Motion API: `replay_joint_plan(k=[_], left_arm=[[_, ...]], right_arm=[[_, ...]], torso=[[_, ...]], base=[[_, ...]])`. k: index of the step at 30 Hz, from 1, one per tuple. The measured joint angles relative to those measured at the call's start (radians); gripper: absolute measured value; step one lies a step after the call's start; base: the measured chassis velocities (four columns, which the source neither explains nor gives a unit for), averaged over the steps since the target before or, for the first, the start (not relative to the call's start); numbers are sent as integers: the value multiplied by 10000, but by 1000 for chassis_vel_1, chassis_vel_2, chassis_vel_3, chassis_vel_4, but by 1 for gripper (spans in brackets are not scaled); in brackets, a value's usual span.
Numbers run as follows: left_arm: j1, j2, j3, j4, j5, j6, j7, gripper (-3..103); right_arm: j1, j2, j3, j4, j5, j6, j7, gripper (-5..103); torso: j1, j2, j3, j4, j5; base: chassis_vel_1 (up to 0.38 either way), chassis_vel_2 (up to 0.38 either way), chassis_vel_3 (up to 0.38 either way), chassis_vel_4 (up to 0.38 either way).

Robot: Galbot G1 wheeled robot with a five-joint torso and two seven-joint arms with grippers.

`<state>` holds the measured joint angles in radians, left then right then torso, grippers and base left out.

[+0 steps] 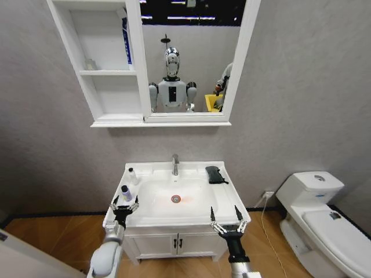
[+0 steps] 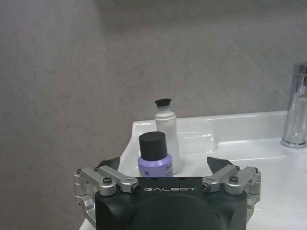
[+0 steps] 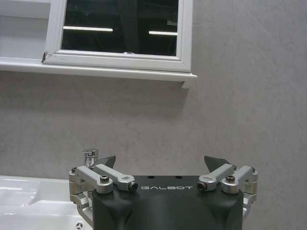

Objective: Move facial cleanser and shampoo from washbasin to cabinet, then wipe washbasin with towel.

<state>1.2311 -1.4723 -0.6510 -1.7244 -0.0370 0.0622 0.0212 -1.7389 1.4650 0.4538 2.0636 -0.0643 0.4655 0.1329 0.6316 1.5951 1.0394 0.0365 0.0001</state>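
Jaws spread wide on both arms as the robot faces the washbasin (image 1: 152, 215), neither holding anything.

Head view: the left gripper (image 1: 124, 205) hovers at the basin's left front corner, its fingers framing a purple bottle with a black cap (image 1: 126, 193) just ahead of the jaws. A white bottle with a dark tip (image 1: 133, 175) stands farther back along the same left ledge, in line beyond the first. Both stand upright, long axis vertical. The right gripper (image 1: 226, 220) waits at the right front corner, well apart from the bottles; the left arm is plainly the nearer. The dark towel (image 1: 215, 174) lies folded on the right rear ledge, ahead of the right jaws, near the chrome tap (image 1: 175, 165). The cabinet (image 1: 107, 63), with its open shelves, hangs on the wall above and beyond the left jaws.

Left wrist view: the purple bottle (image 2: 154, 158) sits centred between the open fingertips (image 2: 109, 163), slightly beyond them, with the white bottle (image 2: 165, 132) directly behind and standing apart from it. A straight advance should bring the jaws around the purple bottle first.

Right wrist view: the right jaws stand open and empty, facing the grey wall (image 3: 240, 120), the tap (image 3: 90, 154) just beyond one finger.
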Motion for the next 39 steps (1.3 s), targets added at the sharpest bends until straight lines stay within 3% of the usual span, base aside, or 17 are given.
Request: replay_joint_plan(k=[11,20,22,23,29,35,37,38,39], left_arm=[[-910,-67,-82,1149,-143,42,-74,98],[-1055,4,-141,1367,-406,173,-11,62],[-1033,21,-142,1327,-427,178,0,62],[-978,63,-143,1214,-485,205,18,51],[-678,324,-123,598,-1043,539,75,43],[-466,1384,-95,-801,-2049,1077,113,43],[-608,2478,-31,-1656,-2866,1534,46,43],[-608,2478,-31,-1656,-2866,1534,46,43],[-779,3159,-11,-2130,-3560,1896,4,43]], right_arm=[[32,-66,104,-79,175,66,51,100],[-1,-22,97,-129,183,63,151,100],[0,-18,96,-129,184,62,162,100],[4,-1,86,-130,182,51,168,100],[28,78,40,-129,137,26,168,100],[36,63,41,-140,140,12,169,100],[66,54,39,-178,143,4,169,100],[66,54,39,-178,143,4,169,100],[81,53,22,-194,143,-6,168,100]], torso=[[-1,0,0,1,-1],[-2,0,-1,1,-2],[-2,0,0,1,-1],[-1,0,-1,1,-1],[-2,0,0,1,-2],[-4,1,-2,1,-2],[-4,0,-2,2,-4],[-4,0,-2,2,-4],[-4,1,-2,2,-3]], base=[[0,0,0,0],[0,0,0,0],[0,0,0,0],[0,0,0,0],[0,0,0,0],[0,0,0,0],[0,0,0,0],[0,0,0,0],[0,0,0,0]])
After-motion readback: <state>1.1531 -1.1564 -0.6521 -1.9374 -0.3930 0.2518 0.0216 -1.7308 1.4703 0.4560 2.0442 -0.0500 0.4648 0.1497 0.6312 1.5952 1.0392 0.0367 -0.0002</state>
